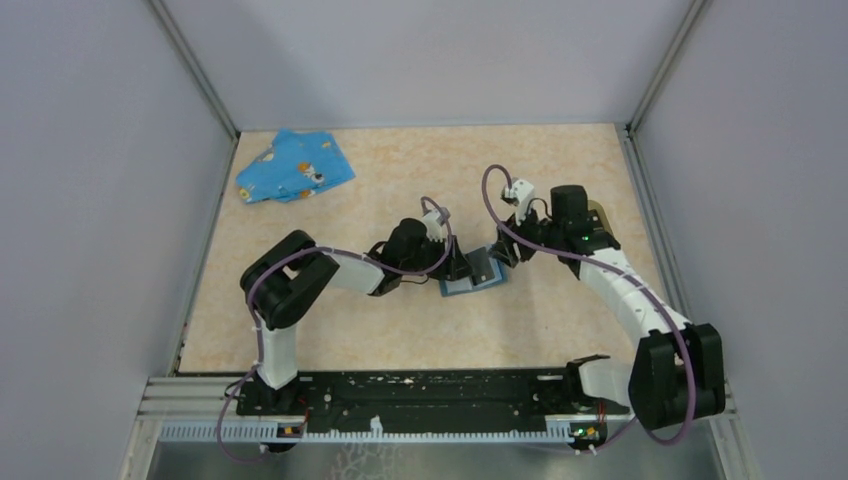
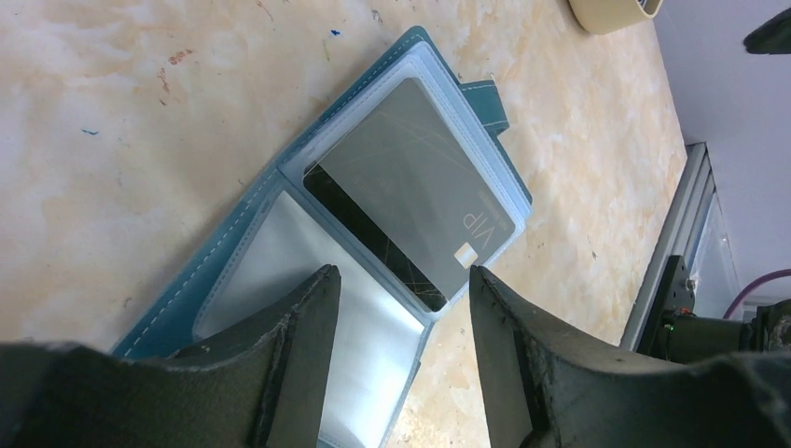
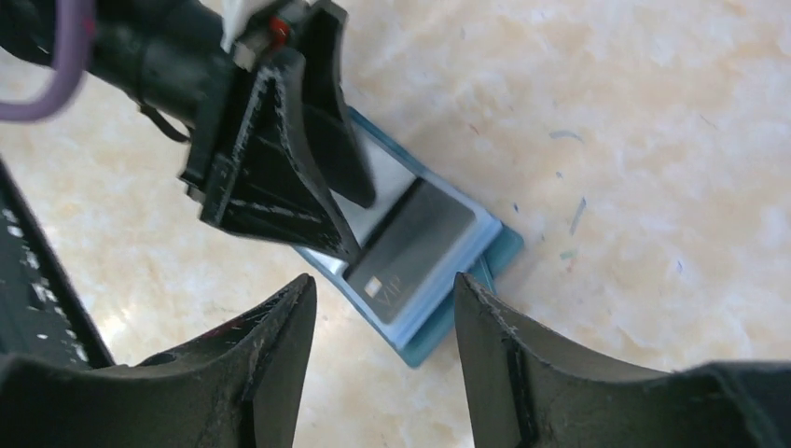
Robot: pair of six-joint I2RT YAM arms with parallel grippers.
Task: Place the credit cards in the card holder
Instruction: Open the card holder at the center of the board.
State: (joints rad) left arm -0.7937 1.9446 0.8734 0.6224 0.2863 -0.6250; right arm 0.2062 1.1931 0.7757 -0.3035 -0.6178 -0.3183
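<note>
A beige marbled table (image 1: 400, 330) carried a blue cloth (image 1: 295, 167) crumpled at its far left corner, an open blue case (image 1: 476, 280) flat near the middle, and a tan container towards the far right.

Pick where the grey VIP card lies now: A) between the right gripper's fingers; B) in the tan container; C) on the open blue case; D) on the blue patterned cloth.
C: both wrist views show the grey VIP card lying on the open blue case.
</note>
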